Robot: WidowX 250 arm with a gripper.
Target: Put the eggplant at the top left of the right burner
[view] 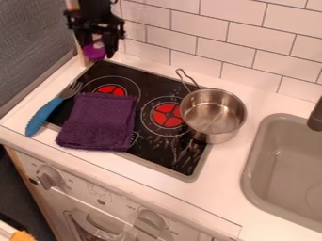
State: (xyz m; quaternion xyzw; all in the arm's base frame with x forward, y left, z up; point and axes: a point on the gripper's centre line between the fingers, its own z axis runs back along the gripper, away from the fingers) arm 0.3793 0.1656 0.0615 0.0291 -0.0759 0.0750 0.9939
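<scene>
The black gripper (97,46) hangs at the upper left, over the back left corner of the stove, shut on the purple eggplant (94,52). Its fingers partly cover the eggplant, which is held above the counter. On the black stove top, the right burner (167,115) shows a red centre; a steel pot with a wire handle (213,115) stands over its right side.
A folded purple cloth (97,122) covers the stove's front left and touches the left burner (110,90). A blue-handled fork (44,115) lies along the left edge. The grey sink (252,164) is at right, and a tiled wall (195,44) rises behind.
</scene>
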